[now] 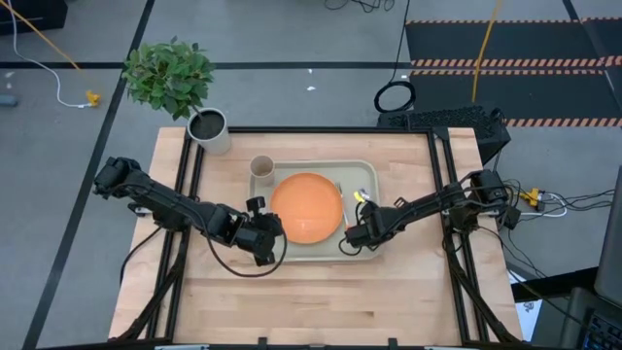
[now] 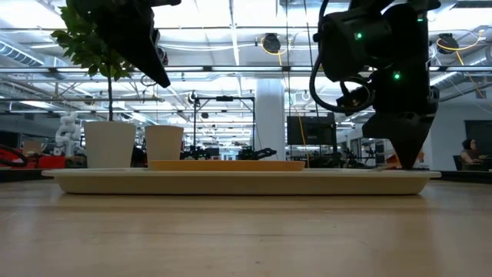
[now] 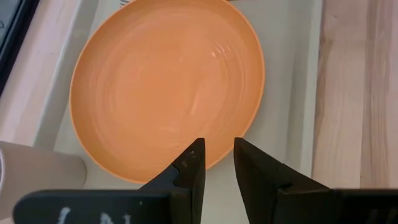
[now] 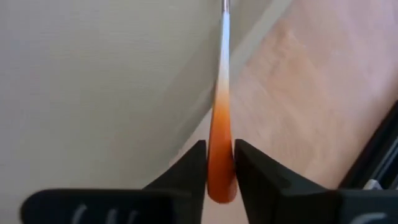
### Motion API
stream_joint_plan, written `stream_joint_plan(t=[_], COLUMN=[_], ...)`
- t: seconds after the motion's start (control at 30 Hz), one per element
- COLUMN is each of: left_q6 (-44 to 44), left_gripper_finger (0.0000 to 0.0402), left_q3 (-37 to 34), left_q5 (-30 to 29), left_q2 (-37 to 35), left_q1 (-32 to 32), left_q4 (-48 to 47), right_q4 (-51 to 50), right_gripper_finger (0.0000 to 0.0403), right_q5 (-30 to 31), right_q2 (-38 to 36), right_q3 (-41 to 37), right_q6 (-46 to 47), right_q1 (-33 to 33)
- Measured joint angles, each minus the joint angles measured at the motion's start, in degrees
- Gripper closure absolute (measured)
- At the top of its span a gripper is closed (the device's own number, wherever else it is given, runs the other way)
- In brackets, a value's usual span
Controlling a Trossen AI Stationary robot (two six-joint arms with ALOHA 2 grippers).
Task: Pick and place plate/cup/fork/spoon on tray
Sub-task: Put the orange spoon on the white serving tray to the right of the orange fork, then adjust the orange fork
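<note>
The orange plate lies flat on the pale tray; it also shows in the left wrist view. The beige cup stands upright in the tray's far left corner. My left gripper is open and empty, above the plate's near left edge. My right gripper is at the tray's right side, opening around a utensil with an orange-red handle. I cannot make out its head, so I cannot tell fork from spoon. Its thin silver shaft lies beside the plate's right edge. My right gripper is opening, with the utensil's orange-red handle between its two fingers, near the handle's free end. The fingers point down. The silver shaft runs away from the fingers toward the tray's far side. I cannot tell whether its far end rests on the tray.
A grey-white pot with dark soil stands on the table at the far left, beyond the tray, with a green plant behind it. Bare wood lies between the tray and the table's near edge. Black frame rails run along both sides.
</note>
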Motion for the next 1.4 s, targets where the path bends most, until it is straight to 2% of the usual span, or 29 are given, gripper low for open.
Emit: stream_joint_plan(t=[0.3, 0.6, 0.77, 1.03, 1.23, 1.33, 1.4], left_q6=[0.47, 0.48, 0.47, 0.80, 0.88, 0.92, 0.95], left_gripper_finger=[0.0314, 0.0314, 0.0314, 0.0314, 0.0314, 0.0314, 0.0314], left_q3=[0.00, 0.00, 0.00, 0.00, 0.00, 0.00, 0.00], left_q5=[0.02, 0.03, 0.04, 0.04, 0.05, 0.07, 0.07], left_q2=[0.00, 0.00, 0.00, 0.00, 0.00, 0.00, 0.00], left_q1=[0.00, 0.00, 0.00, 0.00, 0.00, 0.00, 0.00], left_q4=[-0.02, -0.02, -0.03, -0.02, 0.00, 0.05, 0.14], right_q4=[0.87, 0.94, 1.20, -2.04, -2.26, 2.39, 7.46], right_gripper_finger=[0.0261, 0.0227, 0.0223, 0.0233, 0.0233, 0.0234, 0.0234], right_q5=[-1.56, -5.98, -8.81, -9.39, -10.40, -7.71, -3.12], right_q2=[-0.02, -0.04, -0.04, -0.21, -4.65, -8.80, -11.67], right_q3=[0.00, 0.00, 0.00, 0.00, 0.00, 0.00, 0.00], right_q6=[1.36, -0.80, -4.11, -7.57, -6.23, -6.35, -7.78], right_q1=[0.00, 0.00, 0.00, 0.13, 0.57, 1.48, 2.38])
